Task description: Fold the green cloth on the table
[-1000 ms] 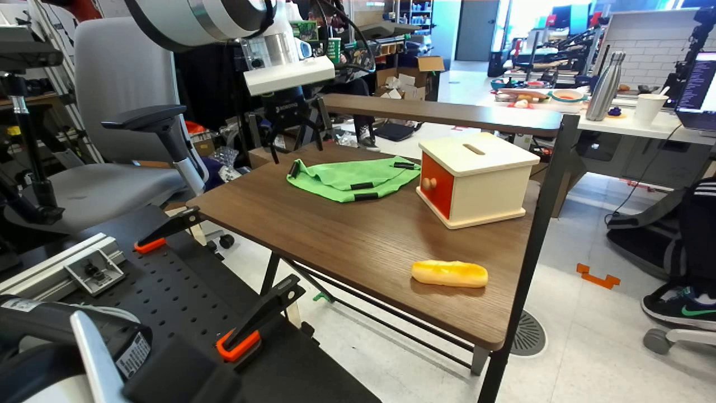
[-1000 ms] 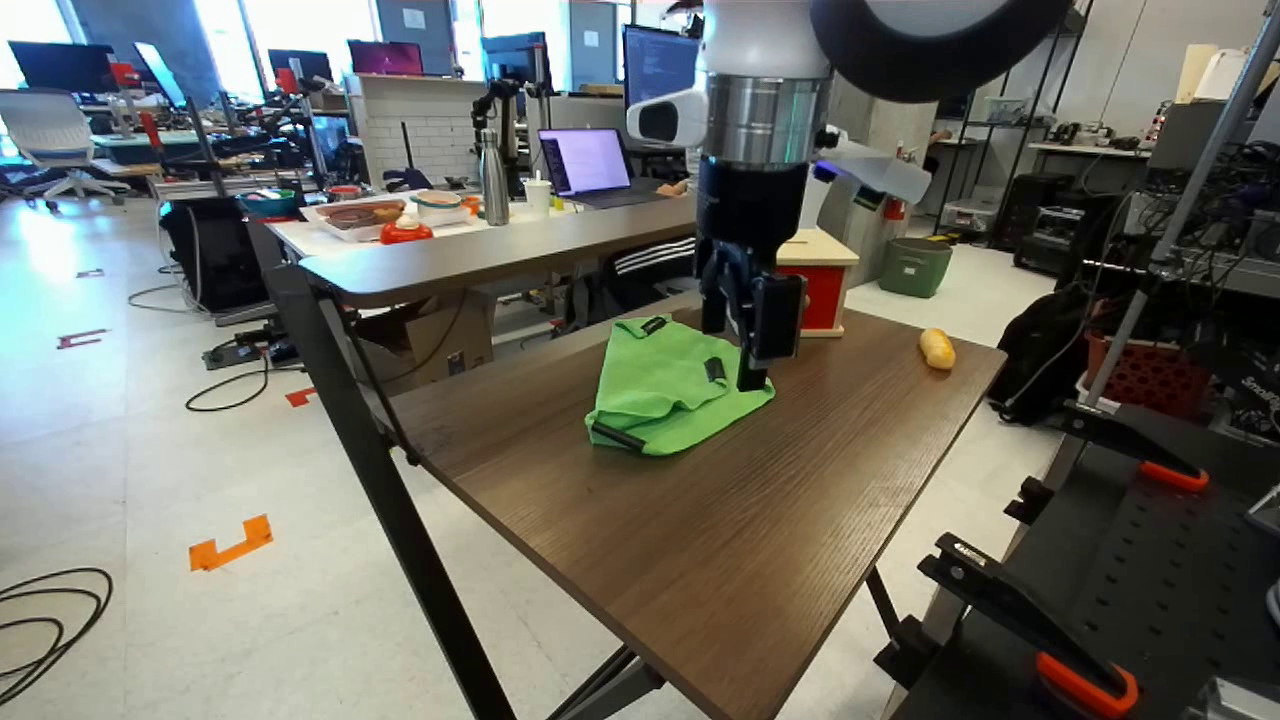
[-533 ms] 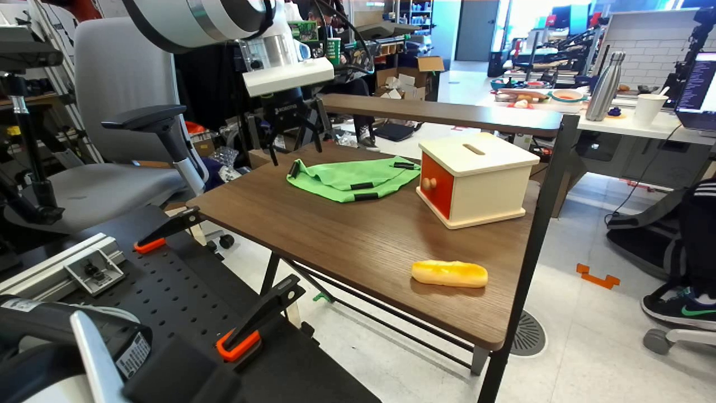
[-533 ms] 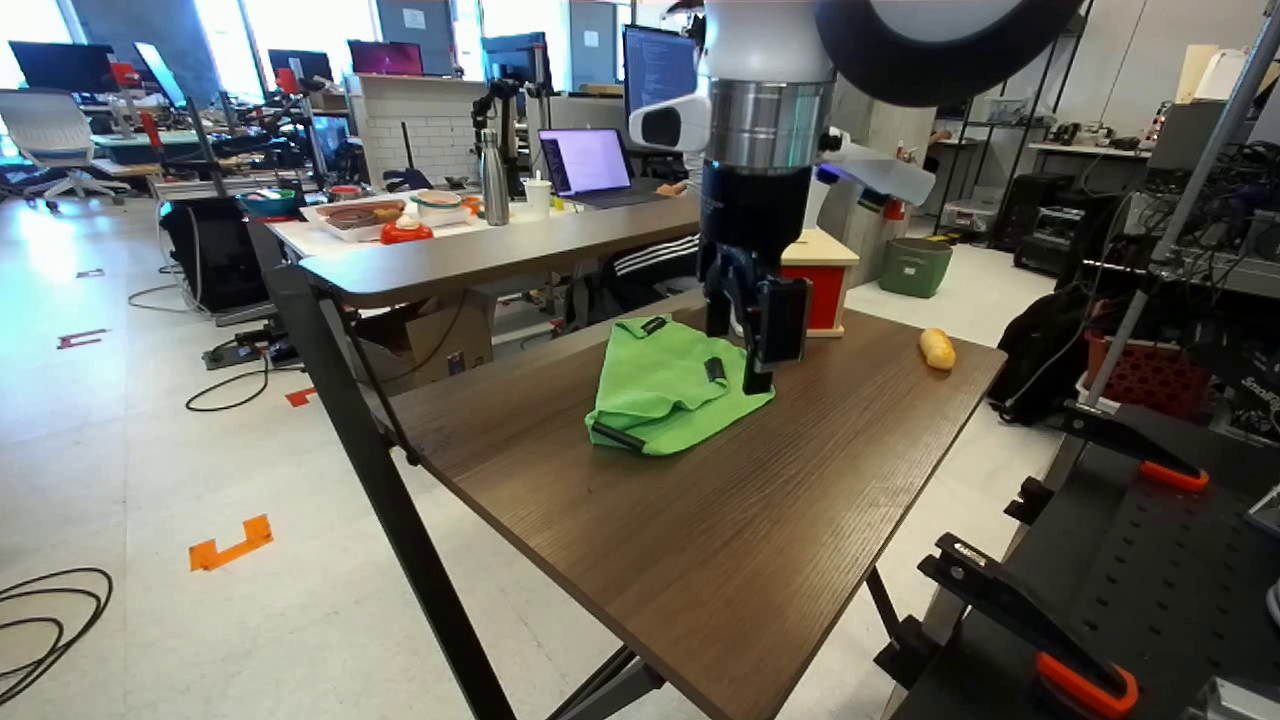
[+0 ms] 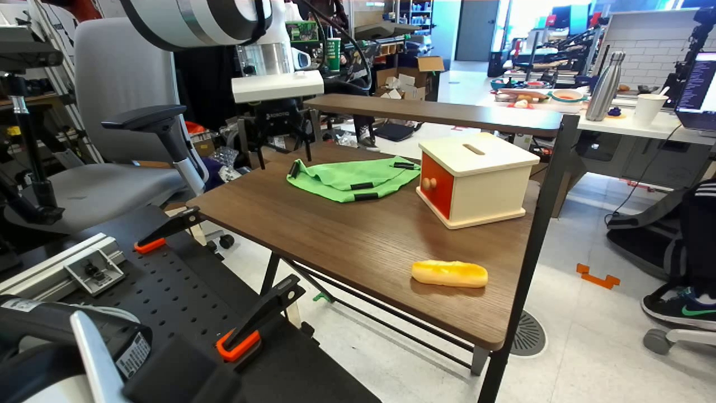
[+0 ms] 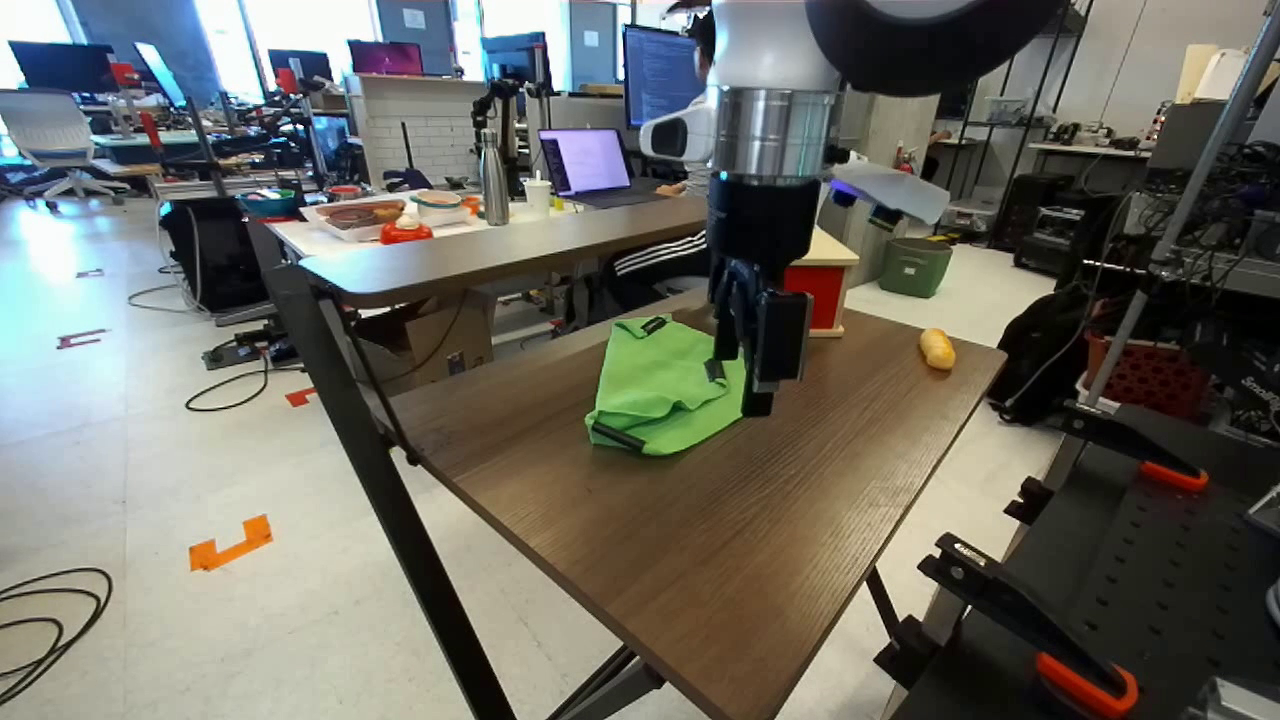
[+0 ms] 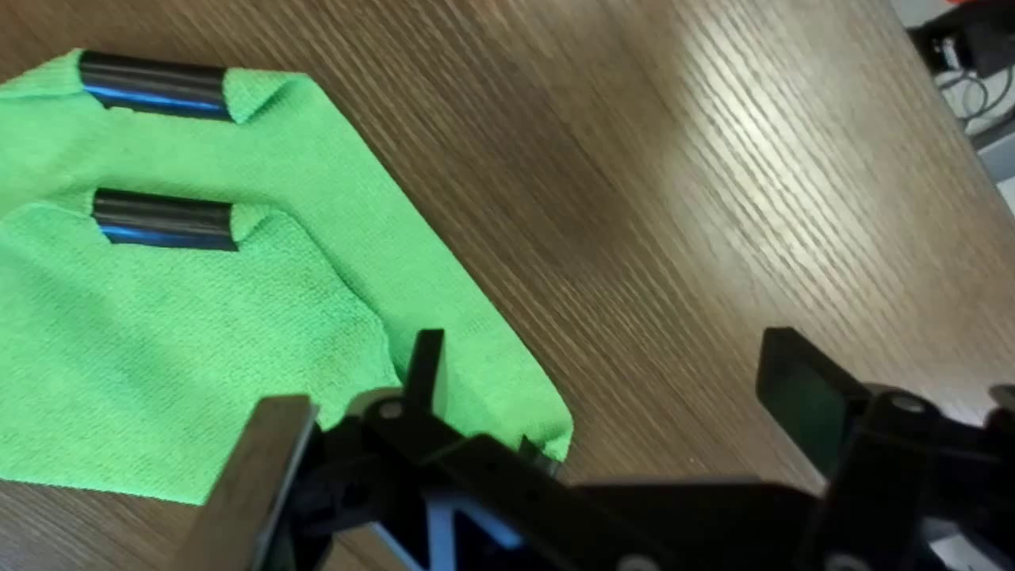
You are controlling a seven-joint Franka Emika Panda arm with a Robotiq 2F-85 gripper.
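— while the grey padded office chair stands at the far left in an exterior view, what lies nearer the camera?

— a flat black perforated board, with two black-and-orange clamps along its right edge.

— and moving right?

— the black two-fingered robotiq gripper, hanging beneath the white-and-black robot arm. its fingers point down and, in the wrist view, stand wide apart, with the dark brown wood-look table showing through the gap.

— does it touch the thin, bright lime-green cloth?

— no. one finger overlaps the cloth in the wrist view, but it hangs above, at a height that is unclear.

— where is that cloth?

— just right of the gripper, lying on the table. one layer is laid over another, the upper edge stopping short of the lower, and glossy black strips mark both edges.

— and beyond?

— the yellow, bun-shaped oblong object rests on the table, nearer the camera. slightly further right, behind it, stands the cream wooden box with an orange-red front, round knobs and a slotted lid.

— does the cloth reach it?

— its right end lies just beside the box; whether they touch, i cannot tell.

— and at the far right?

— a tall silver metal bottle and a white cup, both on a pale-topped desk.
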